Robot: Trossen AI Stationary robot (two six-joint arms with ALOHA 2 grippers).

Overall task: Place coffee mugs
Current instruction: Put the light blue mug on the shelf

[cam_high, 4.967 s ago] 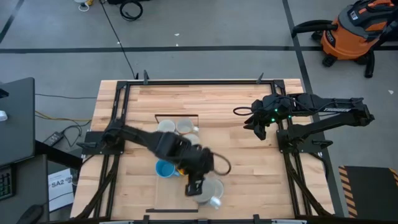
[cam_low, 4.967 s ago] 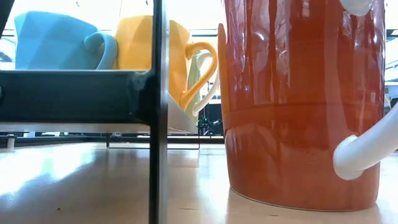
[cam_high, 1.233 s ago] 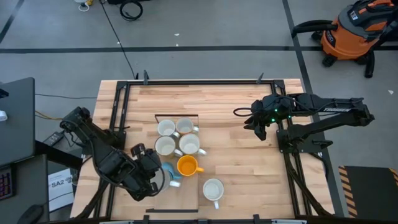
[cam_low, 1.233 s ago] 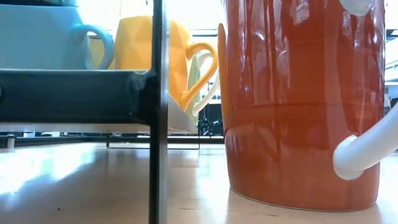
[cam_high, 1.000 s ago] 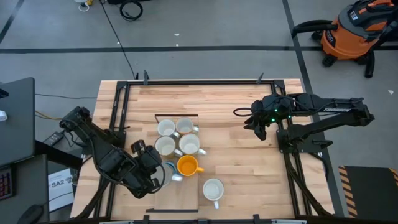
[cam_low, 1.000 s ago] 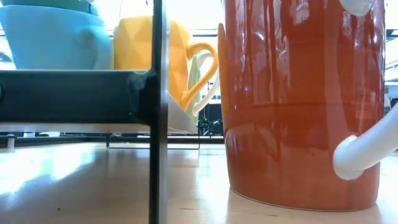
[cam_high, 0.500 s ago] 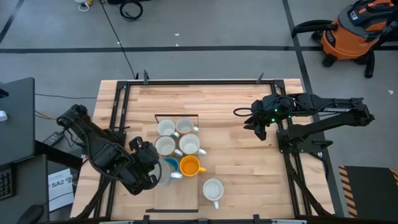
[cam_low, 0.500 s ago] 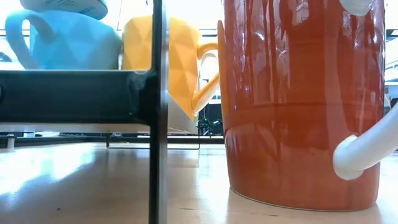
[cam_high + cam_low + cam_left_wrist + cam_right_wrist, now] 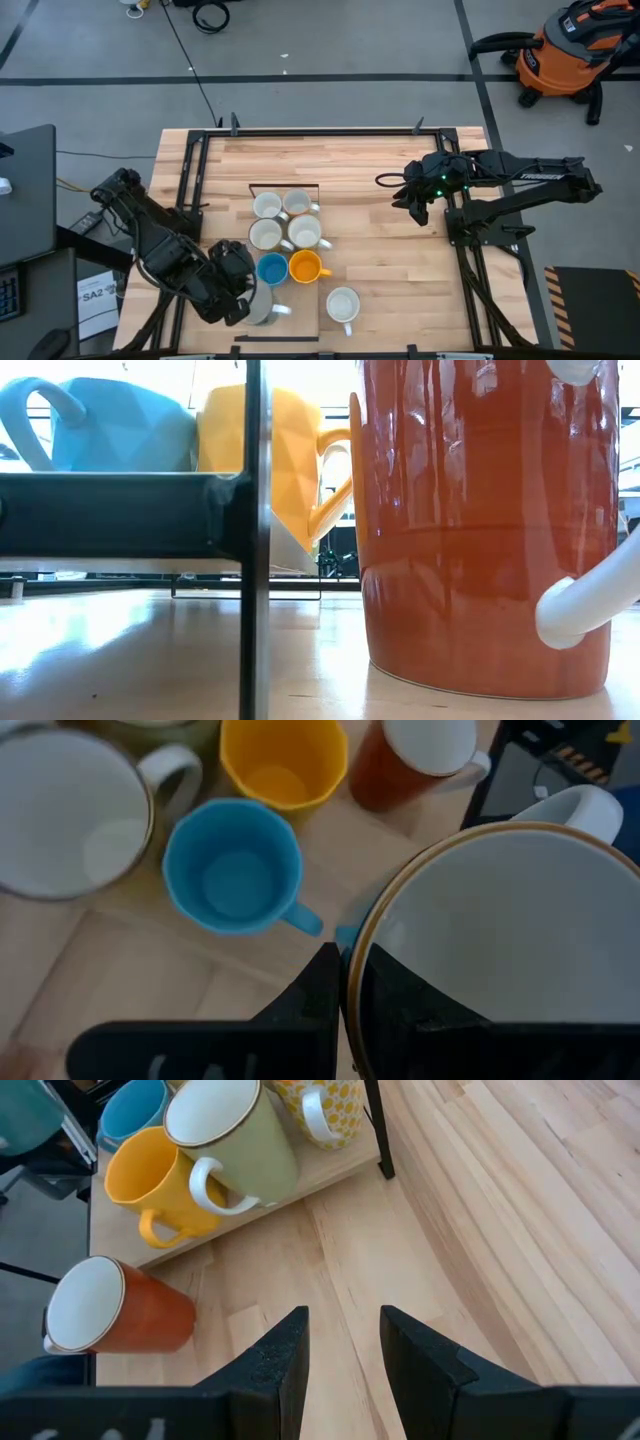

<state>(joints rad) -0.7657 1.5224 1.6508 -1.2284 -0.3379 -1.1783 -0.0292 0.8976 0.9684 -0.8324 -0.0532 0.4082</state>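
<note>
My left gripper (image 9: 248,298) is near the table's near left corner, shut on a greyish mug (image 9: 262,305) with a white inside. Beside it the bright blue mug (image 9: 272,268) and the orange mug (image 9: 302,266) stand upright on a thin board (image 9: 300,325). Behind them stand several white and cream mugs (image 9: 285,220). A red-orange mug (image 9: 343,305) with a white inside stands on the wood nearer the near edge. My right gripper (image 9: 413,207) hangs open over the table's right part, far from all mugs. My left gripper holds the greyish mug by its rim (image 9: 352,945), on the side opposite the white handle (image 9: 575,808). One finger (image 9: 318,995) is outside the wall and the other inside. The fingers come from above. The mug is upright; whether its base rests on the board I cannot tell.
A black frame runs round the table's edges (image 9: 320,131). A black bar (image 9: 252,540) fills the foreground of the low view, with the red-orange mug (image 9: 480,520) close beside it. Bare wood (image 9: 400,270) lies between the mugs and the right arm's base.
My left gripper carried the greyish mug from over the blue mug toward the table's left edge. The blue mug, half covered before, now shows whole. It has turned about: its handle showed on the right in the low view and now shows on the left.
</note>
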